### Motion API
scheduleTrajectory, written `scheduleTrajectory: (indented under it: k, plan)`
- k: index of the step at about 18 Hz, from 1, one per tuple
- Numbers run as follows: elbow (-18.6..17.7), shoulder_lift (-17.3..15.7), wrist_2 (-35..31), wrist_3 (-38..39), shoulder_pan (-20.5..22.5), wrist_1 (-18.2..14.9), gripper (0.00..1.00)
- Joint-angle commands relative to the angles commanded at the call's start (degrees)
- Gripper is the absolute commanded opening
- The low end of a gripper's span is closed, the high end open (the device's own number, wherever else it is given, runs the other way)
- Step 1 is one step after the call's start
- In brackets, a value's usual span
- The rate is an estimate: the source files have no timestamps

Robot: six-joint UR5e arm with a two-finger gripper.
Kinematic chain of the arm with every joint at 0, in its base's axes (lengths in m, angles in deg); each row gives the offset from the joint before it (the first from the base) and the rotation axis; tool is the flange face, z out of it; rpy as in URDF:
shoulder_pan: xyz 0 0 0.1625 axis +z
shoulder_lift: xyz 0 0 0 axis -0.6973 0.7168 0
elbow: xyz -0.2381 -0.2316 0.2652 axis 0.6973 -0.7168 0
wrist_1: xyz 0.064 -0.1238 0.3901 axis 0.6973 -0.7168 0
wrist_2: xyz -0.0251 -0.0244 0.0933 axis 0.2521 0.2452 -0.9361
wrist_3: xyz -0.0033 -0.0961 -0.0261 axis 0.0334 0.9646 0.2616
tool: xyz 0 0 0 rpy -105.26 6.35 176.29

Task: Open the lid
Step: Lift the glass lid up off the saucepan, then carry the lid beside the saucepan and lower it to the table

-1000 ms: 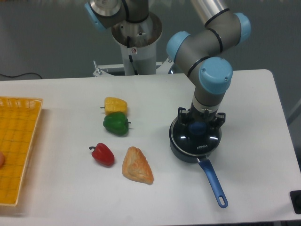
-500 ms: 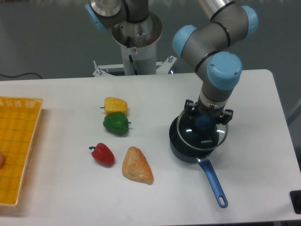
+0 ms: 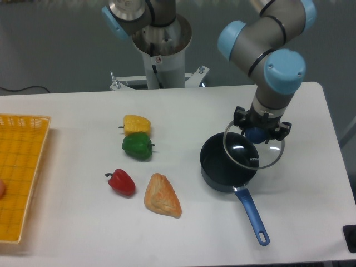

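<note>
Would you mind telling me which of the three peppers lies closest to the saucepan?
The green pepper: it sits between the yellow pepper behind it and the red pepper in front, furthest right toward the saucepan.

A black gripper (image 3: 261,132) grips the blue knob of a clear glass lid (image 3: 253,149) with a thin silver rim. Just below-left, a dark saucepan (image 3: 225,169) has a blue handle. Further left lie yellow (image 3: 136,124), green (image 3: 137,146) and red peppers (image 3: 122,182), golden-brown bread (image 3: 162,195), and a yellow-orange mesh basket (image 3: 22,172).
</note>
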Motion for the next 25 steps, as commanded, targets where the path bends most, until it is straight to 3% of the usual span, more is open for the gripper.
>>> scheduleTrajectory:
  k: [13, 25]
  plan:
    - [-0.09, 0.61, -0.17, -19.07, 7.21, 0.52, 0.37]
    - [-0.61, 3.07, 0.09, -20.04, 8.44, 1.75, 0.37]
